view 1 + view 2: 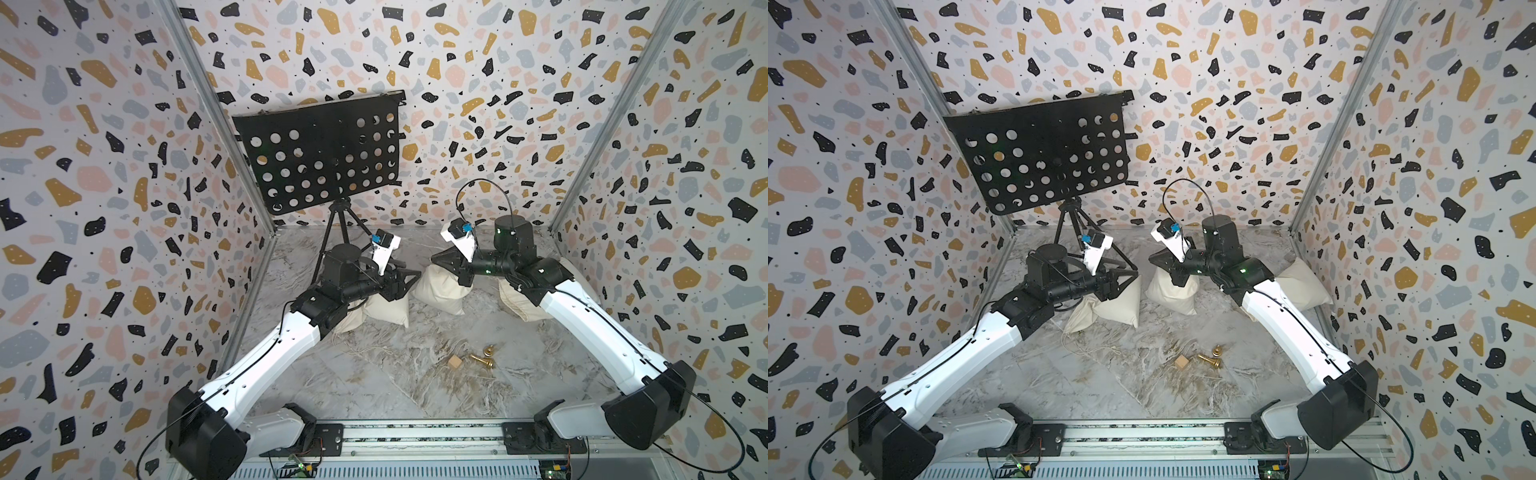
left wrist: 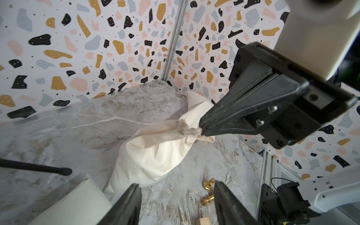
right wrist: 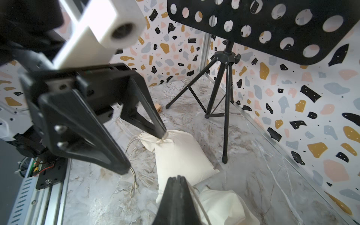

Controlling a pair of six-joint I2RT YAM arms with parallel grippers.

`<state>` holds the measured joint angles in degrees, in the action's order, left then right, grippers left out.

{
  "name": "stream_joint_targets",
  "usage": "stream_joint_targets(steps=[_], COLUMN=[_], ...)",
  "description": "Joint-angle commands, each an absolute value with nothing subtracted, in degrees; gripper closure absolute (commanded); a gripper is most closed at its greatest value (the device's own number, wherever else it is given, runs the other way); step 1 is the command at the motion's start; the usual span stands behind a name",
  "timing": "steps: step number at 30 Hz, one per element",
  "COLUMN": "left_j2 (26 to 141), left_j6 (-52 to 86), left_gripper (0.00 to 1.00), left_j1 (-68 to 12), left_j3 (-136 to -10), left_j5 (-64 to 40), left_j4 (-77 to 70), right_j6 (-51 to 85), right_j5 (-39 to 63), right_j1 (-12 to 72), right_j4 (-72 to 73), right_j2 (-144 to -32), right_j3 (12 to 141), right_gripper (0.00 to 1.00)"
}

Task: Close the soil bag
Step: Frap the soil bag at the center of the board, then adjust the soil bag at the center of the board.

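Marbled tabletop (image 1: 374, 386), terrazzo walls (image 1: 83, 166); my right fingers (image 2: 224, 116) pinch the neck of the soil bag (image 2: 152, 152), left fingers (image 2: 126, 206) apart; another bag (image 1: 513, 301) half-hidden.

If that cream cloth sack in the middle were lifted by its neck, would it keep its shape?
Probably sag: the sack is soft creased cloth, slumped on the table. It bulges, so it is likely heavy for its size. Pushed, it would probably drag rather than roll. The right hand pinches only its gathered neck.
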<state>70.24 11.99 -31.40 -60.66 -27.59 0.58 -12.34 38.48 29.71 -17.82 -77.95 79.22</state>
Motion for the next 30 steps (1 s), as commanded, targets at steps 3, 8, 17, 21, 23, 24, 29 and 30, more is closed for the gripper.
stream_joint_targets(steps=[3, 8, 17, 21, 23, 24, 29, 30], left_j2=[71.37, 72.97, 75.79, 75.33, 75.08, 74.79, 72.1, 71.73], left_j6=[6.76, 4.65, 2.71, 3.77, 3.91, 3.95, 3.08, 3.08], left_gripper=[0.42, 0.46, 0.51, 0.63, 0.69, 0.73, 0.74, 0.74], left_j1=[-32.84, -34.45, -36.3, -36.3, -36.3, -36.3, -36.3, -36.3], left_j3=[-61.52, -61.97, -63.89, -63.72, -63.76, -63.73, -61.61, -61.19], left_j5=[-29.75, -33.27, -34.1, -33.46, -33.16, -32.98, -30.78, -30.18], left_j4=[-8.91, -12.02, -12.9, -14.73, -14.94, -14.9, -14.51, -14.65], right_j6=[-11.21, -10.77, -10.67, -10.99, -10.91, -10.91, -11.04, -10.93], right_j5=[42.02, 42.25, 42.87, 43.18, 43.31, 43.34, 43.06, 43.19], right_j1=[30.04, 29.99, 30.03, 29.97, 29.97, 29.97, 30.02, 30.05], right_j4=[-16.7, -16.14, -16.08, -16.61, -16.36, -16.35, -16.35, -16.08], right_j2=[-73.73, -72.95, -72.58, -72.25, -72.04, -71.95, -71.72, -71.72], right_j3=[80.63, 79.28, 78.42, 78.1, 77.78, 77.57, 76.93, 76.86], right_gripper=[1.0, 1.0, 1.0, 1.0, 1.0, 1.0, 1.0, 1.0])
